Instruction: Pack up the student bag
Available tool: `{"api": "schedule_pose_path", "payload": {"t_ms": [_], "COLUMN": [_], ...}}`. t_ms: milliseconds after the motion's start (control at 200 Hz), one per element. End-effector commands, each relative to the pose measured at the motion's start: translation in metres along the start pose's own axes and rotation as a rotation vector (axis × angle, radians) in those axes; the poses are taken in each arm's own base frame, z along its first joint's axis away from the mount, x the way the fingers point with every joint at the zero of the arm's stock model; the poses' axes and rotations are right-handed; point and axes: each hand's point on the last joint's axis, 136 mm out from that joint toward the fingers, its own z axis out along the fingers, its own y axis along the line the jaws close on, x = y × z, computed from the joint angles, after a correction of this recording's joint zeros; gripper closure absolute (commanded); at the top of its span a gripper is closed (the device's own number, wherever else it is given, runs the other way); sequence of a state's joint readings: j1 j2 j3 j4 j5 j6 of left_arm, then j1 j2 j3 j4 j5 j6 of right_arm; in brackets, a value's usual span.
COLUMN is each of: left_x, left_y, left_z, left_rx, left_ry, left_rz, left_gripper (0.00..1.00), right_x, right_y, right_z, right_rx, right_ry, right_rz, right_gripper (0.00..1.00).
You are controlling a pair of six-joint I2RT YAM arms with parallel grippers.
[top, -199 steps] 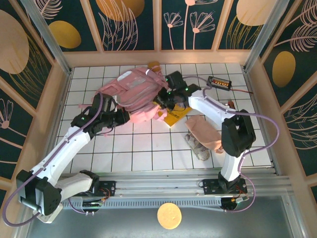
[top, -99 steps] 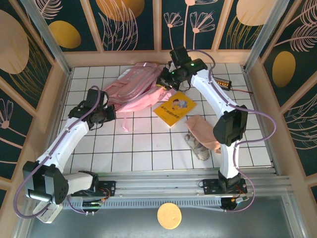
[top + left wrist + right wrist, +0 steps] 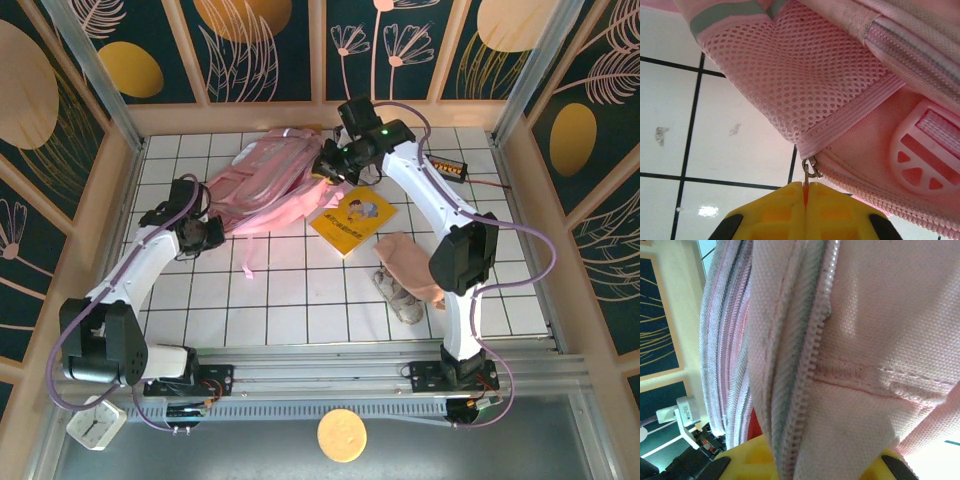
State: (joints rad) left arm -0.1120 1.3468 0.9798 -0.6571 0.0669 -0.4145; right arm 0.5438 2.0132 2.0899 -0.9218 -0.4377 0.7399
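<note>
A glossy white tiled tabletop [image 3: 300,300] with dark grid lines, fenced left, right and far by wood-framed teal panels [image 3: 270,50] with golden leaves.

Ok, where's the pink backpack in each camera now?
Top external: pink backpack at far centre-left of the white tiled table.
Left wrist: mesh pocket upper centre; left gripper shut on its zip pull.
Right wrist: fabric down the middle, pinched by right gripper.
Shared landmark: the table's grid lines, top and left-wrist views.
</note>
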Motion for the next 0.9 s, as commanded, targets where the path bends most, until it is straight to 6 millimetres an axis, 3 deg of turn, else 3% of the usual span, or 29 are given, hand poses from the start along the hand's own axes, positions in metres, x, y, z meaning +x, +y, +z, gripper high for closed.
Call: {"api": "schedule_pose_path", "payload": {"t_ms": [0, 100, 185, 260, 365, 440, 636, 731, 826, 896], "left_x": [0.006, -0.006, -0.017, -0.033, -0.056, -0.061, -0.044, -0.033, -0.024, -0.02], "left_y": [0.023, 0.017, 0.021, 0.013, -0.013, -0.037, -0.059, -0.064, -0.072, -0.079], "left_z": [-0.023, -0.043, -0.068, -0.095, -0.131, -0.137, -0.111, -0.103, -0.093, -0.087], "left_rx": [-0.092, -0.073, -0.118, -0.092, 0.048, 0.188, 0.312, 0.283, 0.264, 0.254], "left_ry": [0.014, -0.033, -0.082, -0.169, -0.316, -0.354, -0.304, -0.283, -0.249, -0.233], "left_rz": [-0.022, -0.004, 0.013, 0.036, 0.044, 0.044, 0.074, 0.139, 0.202, 0.243], "left_gripper": [0.89, 0.66, 0.26, 0.02, 0.01, 0.01, 0.01, 0.01, 0.01, 0.01], "right_x": [-0.029, -0.028, -0.017, -0.009, 0.012, 0.031, 0.084, 0.103, 0.11, 0.116], "right_y": [0.023, 0.021, 0.026, 0.028, 0.033, 0.031, 0.007, -0.013, -0.036, -0.052], "right_z": [-0.016, -0.012, -0.005, 0.001, 0.017, 0.033, 0.074, 0.081, 0.072, 0.061], "right_rx": [-0.056, -0.057, -0.066, -0.079, -0.117, -0.139, -0.141, -0.112, -0.042, 0.007], "right_ry": [-0.145, -0.141, -0.119, -0.104, -0.063, -0.022, 0.094, 0.133, 0.13, 0.134], "right_rz": [-0.06, -0.052, -0.06, -0.057, -0.05, -0.033, -0.008, -0.007, -0.028, -0.042], "right_gripper": [1.0, 1.0, 1.0, 1.0, 1.0, 1.0, 1.0, 1.0, 0.67, 0.49]}}
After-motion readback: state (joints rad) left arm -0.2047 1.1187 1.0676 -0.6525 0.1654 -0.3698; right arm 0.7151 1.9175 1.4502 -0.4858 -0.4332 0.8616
